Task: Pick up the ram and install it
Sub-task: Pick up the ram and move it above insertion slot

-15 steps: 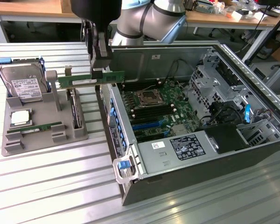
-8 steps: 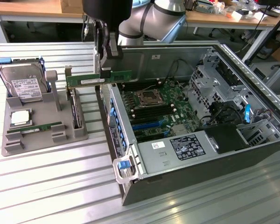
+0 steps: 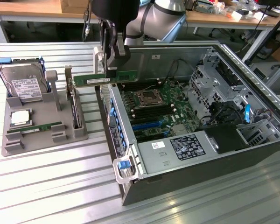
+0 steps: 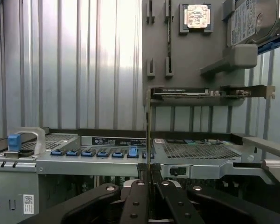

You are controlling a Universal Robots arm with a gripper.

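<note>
On the exterior view's left, a gray fixture (image 3: 79, 133) on the worktop (image 3: 46, 186) carries a hard drive (image 3: 23, 86) and a processor (image 3: 19, 117). Right of it, the hand (image 3: 113, 71) is clamped on the ram (image 3: 91, 80), held level above the computer case (image 3: 186, 179) wall. The ram's long axis looks roughly parallel to the dark memory slots (image 3: 147, 111), which lie lower and further right.

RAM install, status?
Done: ram picked up, clear of the tray. In hand: gripper jaws shut on it, holding it in the air at the edge of the case. Left: seating; it is not in any motherboard slot.
</note>
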